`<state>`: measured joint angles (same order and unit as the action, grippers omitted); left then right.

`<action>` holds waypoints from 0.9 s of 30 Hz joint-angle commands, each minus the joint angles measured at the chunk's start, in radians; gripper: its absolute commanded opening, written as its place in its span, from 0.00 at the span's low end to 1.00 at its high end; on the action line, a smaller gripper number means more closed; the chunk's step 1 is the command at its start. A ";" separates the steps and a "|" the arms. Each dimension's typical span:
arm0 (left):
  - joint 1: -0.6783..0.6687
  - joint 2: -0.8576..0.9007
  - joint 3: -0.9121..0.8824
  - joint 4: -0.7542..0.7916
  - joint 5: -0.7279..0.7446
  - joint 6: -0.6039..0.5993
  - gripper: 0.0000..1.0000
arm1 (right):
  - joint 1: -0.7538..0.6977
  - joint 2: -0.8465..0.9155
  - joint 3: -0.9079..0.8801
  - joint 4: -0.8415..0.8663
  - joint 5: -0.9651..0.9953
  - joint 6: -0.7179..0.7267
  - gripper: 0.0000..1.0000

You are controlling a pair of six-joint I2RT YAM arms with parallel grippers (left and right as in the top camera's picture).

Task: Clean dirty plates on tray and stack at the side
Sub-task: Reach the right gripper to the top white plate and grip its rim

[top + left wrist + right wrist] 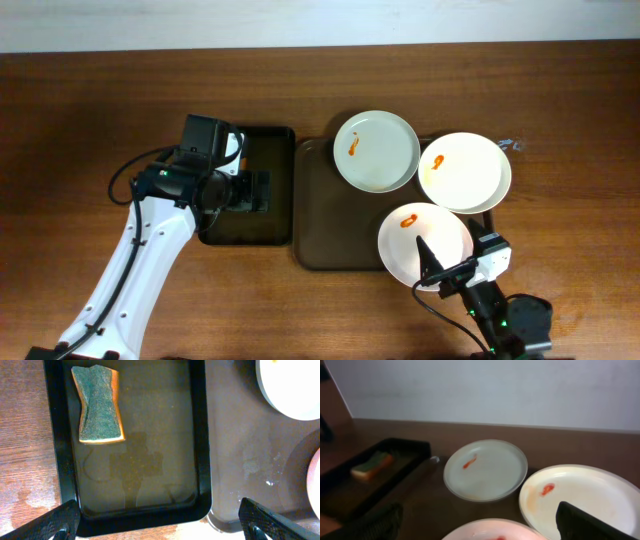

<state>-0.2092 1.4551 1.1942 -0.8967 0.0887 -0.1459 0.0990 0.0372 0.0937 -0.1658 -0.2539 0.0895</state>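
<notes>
Three white plates lie on the dark-brown tray (pixel 325 225), each with an orange-red smear: one at the back (pixel 376 150), one at the right (pixel 463 172) overhanging the tray's edge, one at the front (pixel 423 245). My left gripper (pixel 262 192) hovers open over the near end of the black tray, nothing between its fingers (pixel 55 522). My right gripper (pixel 445 268) stands open over the front plate's near rim (pixel 490 530), holding nothing. In the right wrist view the back plate (pixel 487 470) and right plate (pixel 590 495) lie beyond it.
A narrower black tray (pixel 285 140) sits left of the brown tray, touching it, with shallow water inside. A green-and-orange sponge (pixel 98 404) lies in its far corner, seen also as the sponge (pixel 372 466) in the right wrist view. Bare wooden table (pixel 560 120) surrounds both trays.
</notes>
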 commanded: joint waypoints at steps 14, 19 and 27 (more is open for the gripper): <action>0.003 0.000 0.019 0.023 0.000 0.002 1.00 | 0.007 1.512 1.553 -1.067 -0.025 0.077 0.39; 0.003 0.000 0.019 0.029 0.000 0.002 1.00 | 0.010 1.811 1.548 -0.837 0.065 0.051 0.57; 0.002 0.000 0.019 0.036 0.000 0.002 1.00 | 0.010 2.044 1.548 -0.575 0.247 0.016 0.41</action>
<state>-0.2092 1.4570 1.2018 -0.8635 0.0887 -0.1459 0.1001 2.0628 1.6318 -0.7483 -0.0811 0.1112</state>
